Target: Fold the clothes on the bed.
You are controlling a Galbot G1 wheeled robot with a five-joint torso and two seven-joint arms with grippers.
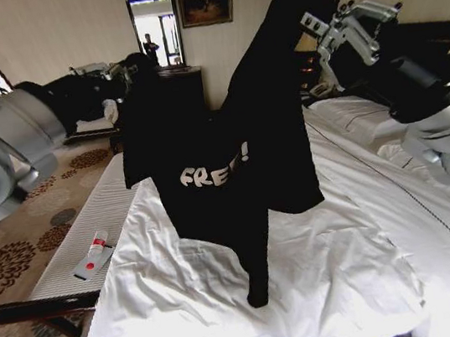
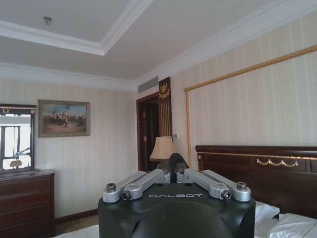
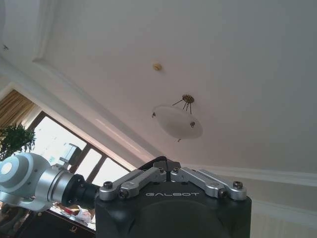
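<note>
I have the black "FREE!" T-shirt [image 1: 233, 167] lifted off the bed [image 1: 368, 274], strung between my two grippers. The left gripper [image 1: 130, 71] is up at the shirt's left shoulder; in its wrist view the fingers [image 2: 174, 166] are drawn together with a nub of dark cloth pinched between them. The right gripper [image 1: 302, 6] is higher, at the other shoulder, and its fingers are likewise closed on a dark fold at the tips [image 3: 166, 163].

From both sets of jaws the shirt hangs straight down below, its long axis near vertical, the top edge sloping up toward my right jaws. The lettering faces me. The lower hem droops in a narrow tail that touches the white duvet directly beneath, between the two arms. Neither arm is nearer; each holds its own corner. My guess is that the layout turns on levelling that top edge.
</note>
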